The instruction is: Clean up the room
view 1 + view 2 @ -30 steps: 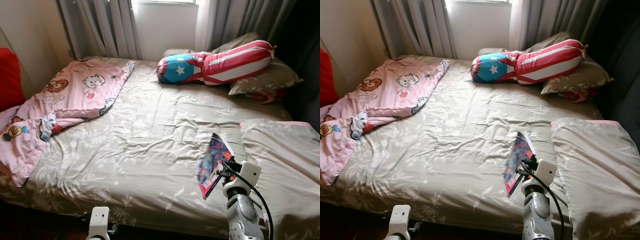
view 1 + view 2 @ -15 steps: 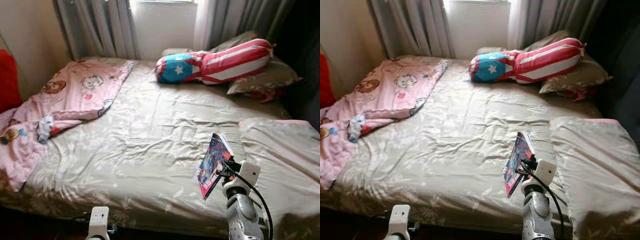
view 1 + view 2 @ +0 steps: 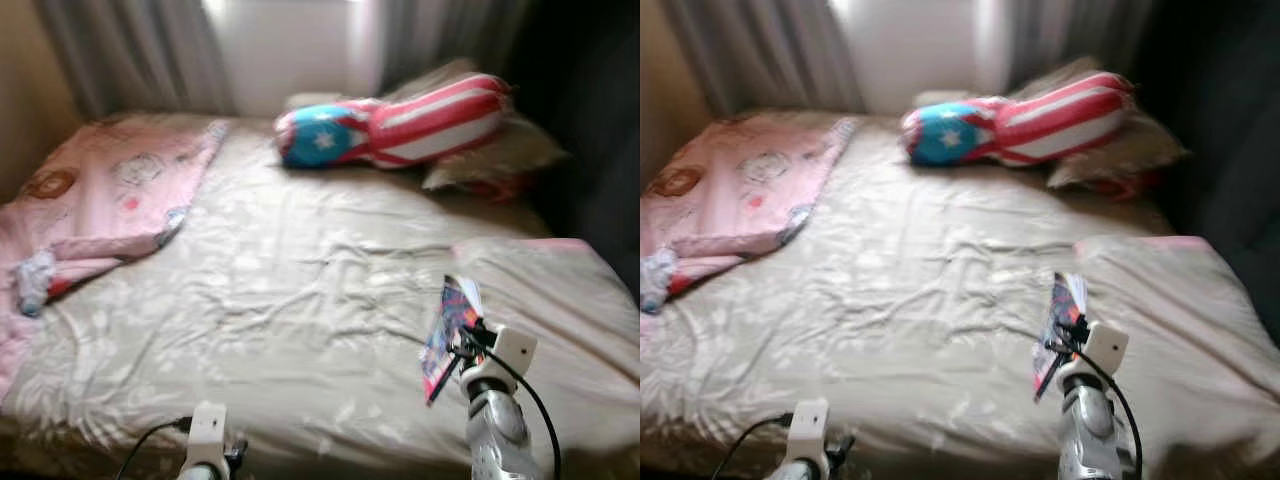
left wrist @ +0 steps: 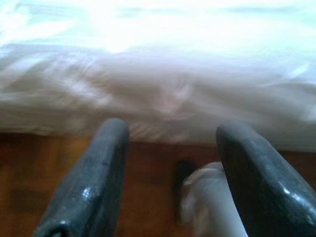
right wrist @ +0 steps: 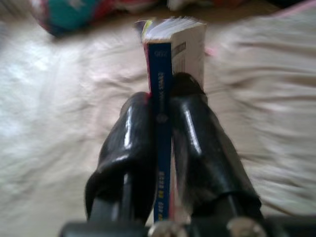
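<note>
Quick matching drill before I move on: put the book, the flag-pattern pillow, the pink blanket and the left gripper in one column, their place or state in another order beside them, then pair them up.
Things:
1. book
2. flag-pattern pillow
3. pink blanket
4. left gripper

Places or states:
A. spread over the bed's left side
B. open, low in front of the bed's near edge
C. clamped in the right gripper over the bed
D. at the head of the bed, below the window

Pairs: 1-C, 2-D, 3-A, 4-B
</note>
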Controlling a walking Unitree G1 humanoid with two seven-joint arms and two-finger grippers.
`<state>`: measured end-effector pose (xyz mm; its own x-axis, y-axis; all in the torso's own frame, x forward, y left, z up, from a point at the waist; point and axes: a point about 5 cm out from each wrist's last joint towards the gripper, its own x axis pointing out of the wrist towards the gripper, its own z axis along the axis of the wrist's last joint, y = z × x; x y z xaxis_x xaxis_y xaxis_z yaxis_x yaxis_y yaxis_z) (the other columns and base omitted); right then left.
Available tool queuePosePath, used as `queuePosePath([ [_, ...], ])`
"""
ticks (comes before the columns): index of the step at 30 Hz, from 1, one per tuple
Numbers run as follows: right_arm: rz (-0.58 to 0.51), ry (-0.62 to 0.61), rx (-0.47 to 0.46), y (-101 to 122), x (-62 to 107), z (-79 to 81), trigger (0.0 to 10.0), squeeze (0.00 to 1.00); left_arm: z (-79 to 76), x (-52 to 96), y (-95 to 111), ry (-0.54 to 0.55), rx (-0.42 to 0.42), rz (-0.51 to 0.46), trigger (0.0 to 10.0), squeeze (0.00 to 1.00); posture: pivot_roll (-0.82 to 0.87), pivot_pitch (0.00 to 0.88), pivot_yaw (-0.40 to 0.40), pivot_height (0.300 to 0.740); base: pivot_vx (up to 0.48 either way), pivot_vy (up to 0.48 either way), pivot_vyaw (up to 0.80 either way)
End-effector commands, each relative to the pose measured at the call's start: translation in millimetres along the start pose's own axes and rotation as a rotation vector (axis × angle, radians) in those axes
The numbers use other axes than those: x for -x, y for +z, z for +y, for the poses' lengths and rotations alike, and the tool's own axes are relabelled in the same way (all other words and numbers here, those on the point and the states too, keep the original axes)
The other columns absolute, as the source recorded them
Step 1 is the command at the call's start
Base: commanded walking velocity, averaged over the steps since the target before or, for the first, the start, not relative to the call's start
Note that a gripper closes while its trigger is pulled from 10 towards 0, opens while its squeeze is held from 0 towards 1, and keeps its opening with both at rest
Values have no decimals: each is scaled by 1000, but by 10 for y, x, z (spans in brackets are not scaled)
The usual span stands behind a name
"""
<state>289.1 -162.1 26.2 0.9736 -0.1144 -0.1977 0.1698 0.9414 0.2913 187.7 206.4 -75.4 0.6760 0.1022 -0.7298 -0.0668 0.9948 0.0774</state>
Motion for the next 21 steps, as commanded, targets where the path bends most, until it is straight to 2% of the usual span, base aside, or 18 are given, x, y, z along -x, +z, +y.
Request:
queuePosePath([
  [1, -36, -7, 23, 61, 8, -83, 10000, 0, -95, -28, 85, -25, -4, -23, 10000, 0, -39, 0, -32, 724, 0, 0, 0],
  [10, -34, -1, 29, 57, 9, -80, 10000, 0, -92, -42, 171, -30, 15, -63, 10000, 0, -45, 0, -29, 724, 0, 0, 0],
  [15, -39, -13, 31, 57, 27, -119, 10000, 0, -37, -58, 396, -26, 68, -184, 10000, 0, -42, 0, -27, 724, 0, 0, 0],
  [16, -39, -13, 31, 57, 27, -119, 10000, 0, -37, -58, 396, -26, 68, -184, 10000, 0, -42, 0, -27, 724, 0, 0, 0],
  [21, -42, -11, 33, 57, 34, -124, 10000, 0, 0, -50, 672, -33, 81, -336, 10000, 0, -41, 0, -26, 724, 0, 0, 0],
])
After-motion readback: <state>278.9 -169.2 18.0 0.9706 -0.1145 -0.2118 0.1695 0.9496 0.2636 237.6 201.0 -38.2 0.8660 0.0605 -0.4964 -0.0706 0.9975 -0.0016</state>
